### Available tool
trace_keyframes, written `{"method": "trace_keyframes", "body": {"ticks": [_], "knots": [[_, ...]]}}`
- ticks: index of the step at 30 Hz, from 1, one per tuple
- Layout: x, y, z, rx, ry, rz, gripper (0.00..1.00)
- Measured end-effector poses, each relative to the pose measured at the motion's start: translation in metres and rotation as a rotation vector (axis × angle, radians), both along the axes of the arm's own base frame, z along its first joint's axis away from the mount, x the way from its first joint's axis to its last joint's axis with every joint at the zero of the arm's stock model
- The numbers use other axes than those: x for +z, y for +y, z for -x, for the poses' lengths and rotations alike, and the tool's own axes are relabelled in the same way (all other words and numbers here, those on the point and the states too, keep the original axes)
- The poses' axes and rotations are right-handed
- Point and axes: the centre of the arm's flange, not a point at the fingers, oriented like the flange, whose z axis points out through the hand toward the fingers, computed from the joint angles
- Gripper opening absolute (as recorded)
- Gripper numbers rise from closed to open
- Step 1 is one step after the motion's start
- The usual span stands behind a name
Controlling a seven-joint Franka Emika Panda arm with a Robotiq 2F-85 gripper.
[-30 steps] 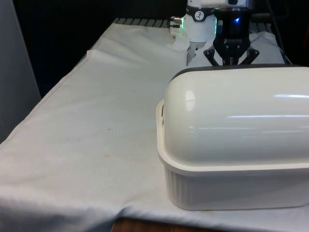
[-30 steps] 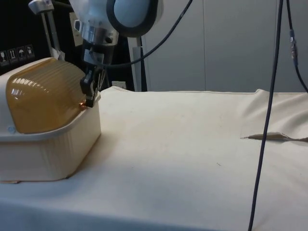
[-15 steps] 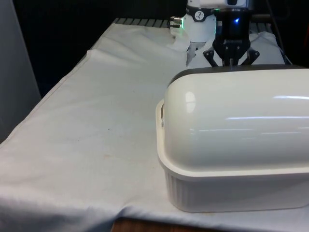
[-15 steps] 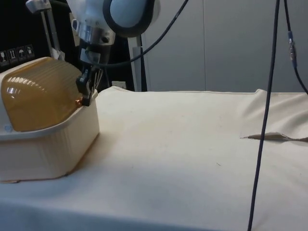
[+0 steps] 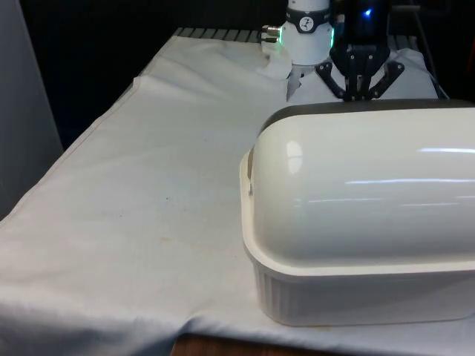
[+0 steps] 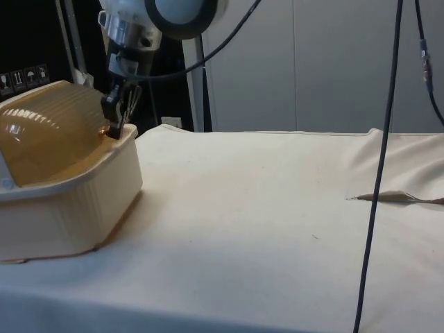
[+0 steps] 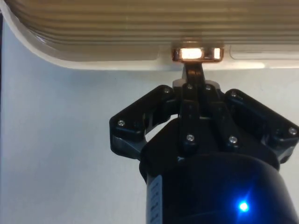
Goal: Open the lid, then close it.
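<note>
Cream plastic bread box (image 5: pixel 356 297) sits on the table (image 5: pixel 148 193), on a white cloth, close to the front view's right and turning its rounded back to that camera. From the side view its ribbed amber roll-top lid (image 6: pixel 48 139) is partly rolled back, so the lid's lower edge stands a bit above the box's front rim. The black end effector (image 6: pixel 113 128) hangs right at that edge, fingers pinched narrow on the small shiny copper-coloured handle (image 7: pixel 196 53) of the lid; the wrist view has the fingertips closed together on the tab just under it. In the front view the end effector (image 5: pixel 359 90) peeks over the top of the box. A black cable (image 6: pixel 378 173) hangs down across the side view.
</note>
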Motion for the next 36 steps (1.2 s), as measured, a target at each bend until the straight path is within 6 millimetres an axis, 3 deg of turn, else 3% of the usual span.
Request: {"method": "trace_keyframes", "body": {"ticks": [20, 36], "knots": [[0.021, 0.018, -0.002, 0.011, -0.111, -0.032, 0.00], [0.039, 0.021, -0.012, 0.006, -0.192, -0.050, 0.00]]}}
